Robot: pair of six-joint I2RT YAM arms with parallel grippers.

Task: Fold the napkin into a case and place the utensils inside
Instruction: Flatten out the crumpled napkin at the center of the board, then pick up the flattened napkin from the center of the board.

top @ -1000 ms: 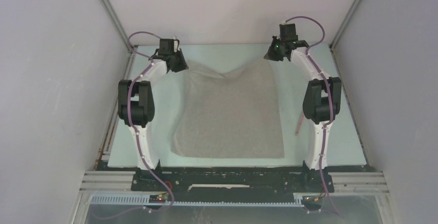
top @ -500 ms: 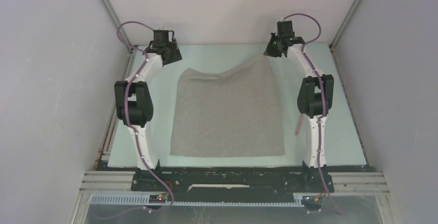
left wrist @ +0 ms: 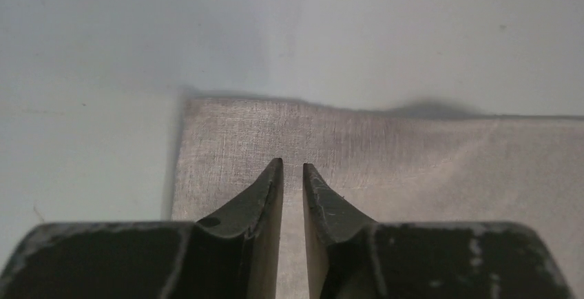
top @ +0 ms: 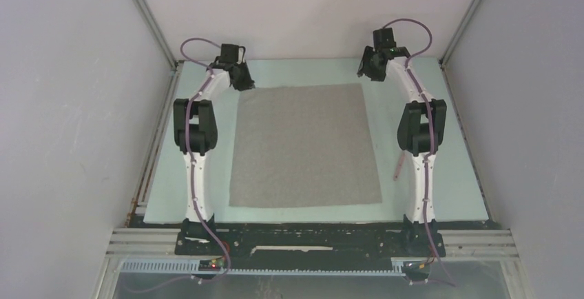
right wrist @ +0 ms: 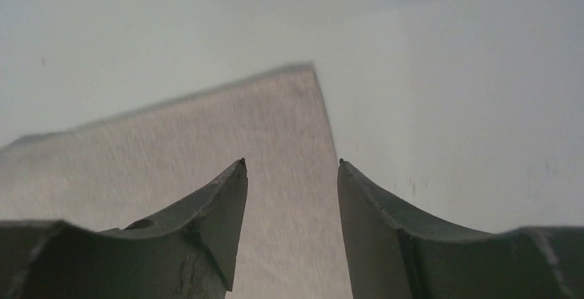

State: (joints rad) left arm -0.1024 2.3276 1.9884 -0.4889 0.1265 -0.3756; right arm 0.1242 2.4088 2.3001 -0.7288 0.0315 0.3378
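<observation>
The left gripper (left wrist: 293, 164) hangs low with its dark, scuffed fingers drawn nearly together, only a narrow slit between them and nothing in it. Right under its tips lies the far left corner of the napkin (top: 306, 144). The right gripper (right wrist: 290, 162) has its fingers spread wide and also holds nothing, and the far right corner of the napkin sits just below and ahead of that gap. From both grippers the cloth runs back toward the arm bases as one flat, nearly square sheet with no fold in it. It is taupe-grey, matte, with a fine woven grain and straight hemmed edges. Around it the surface (top: 303, 71) is smooth, pale and faintly green. Well back from the right gripper, beside that arm's lower link, a thin pale pink utensil (top: 398, 168) lies on the surface, apart from the napkin and partly hidden. I cannot make out any other cutlery. The napkin looks laid out and ready, so the folding itself is not yet begun. The next move probably calls for pinching one edge at its two corners and carrying it evenly across, both arms in step so the soft cloth does not skew or bunch. The thin weave lying flush on the smooth surface will make a clean pinch fussy.
</observation>
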